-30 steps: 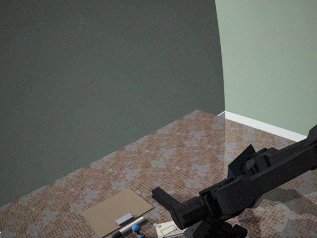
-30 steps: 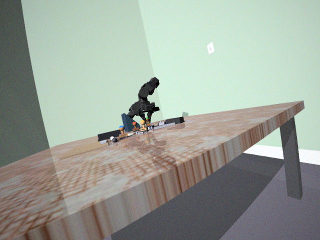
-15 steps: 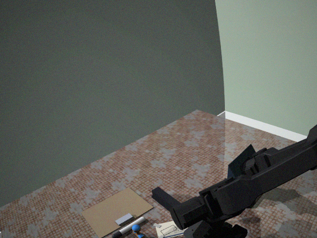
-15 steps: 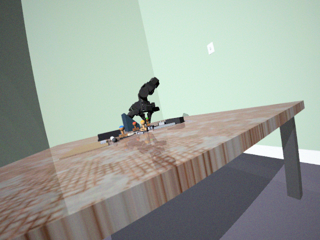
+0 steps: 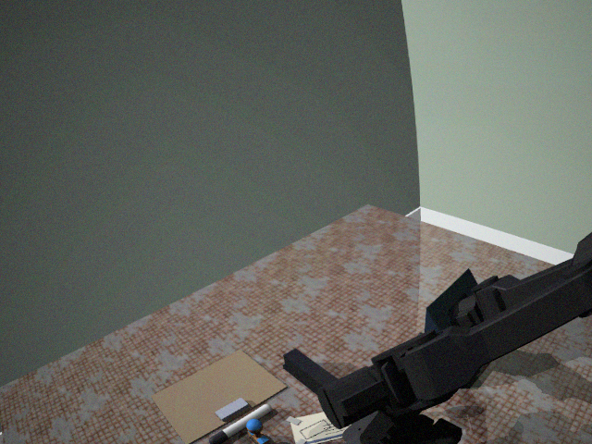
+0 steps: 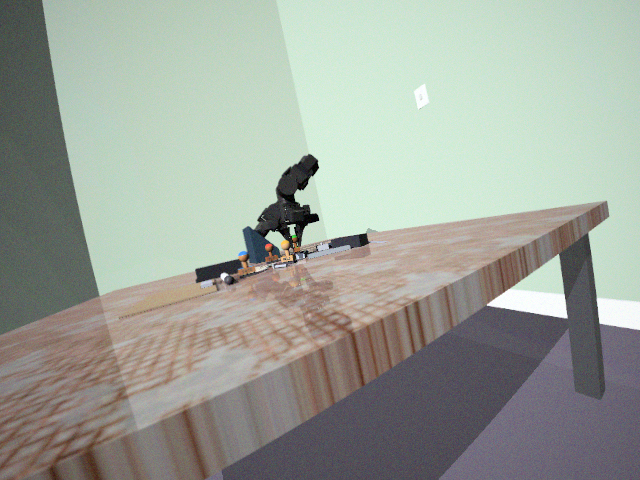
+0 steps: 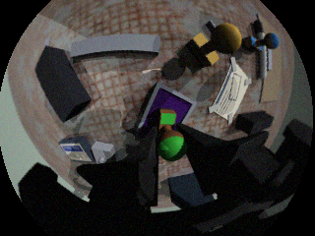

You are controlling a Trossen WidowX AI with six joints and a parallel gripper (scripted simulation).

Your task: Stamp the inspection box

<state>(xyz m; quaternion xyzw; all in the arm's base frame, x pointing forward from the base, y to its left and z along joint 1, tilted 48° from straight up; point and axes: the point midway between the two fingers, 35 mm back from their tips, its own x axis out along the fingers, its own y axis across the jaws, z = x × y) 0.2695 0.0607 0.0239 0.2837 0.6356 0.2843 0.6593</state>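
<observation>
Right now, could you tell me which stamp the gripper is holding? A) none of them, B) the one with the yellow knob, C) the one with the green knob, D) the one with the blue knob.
C: in the wrist view the gripper is shut on the green-knobbed stamp, above the purple ink pad, while the yellow-knobbed stamp and the blue-knobbed stamp stand apart on the table.

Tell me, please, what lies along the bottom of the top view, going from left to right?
Tan board → grey block → marker pen → blue-knobbed stamp → card → black arm.
</observation>
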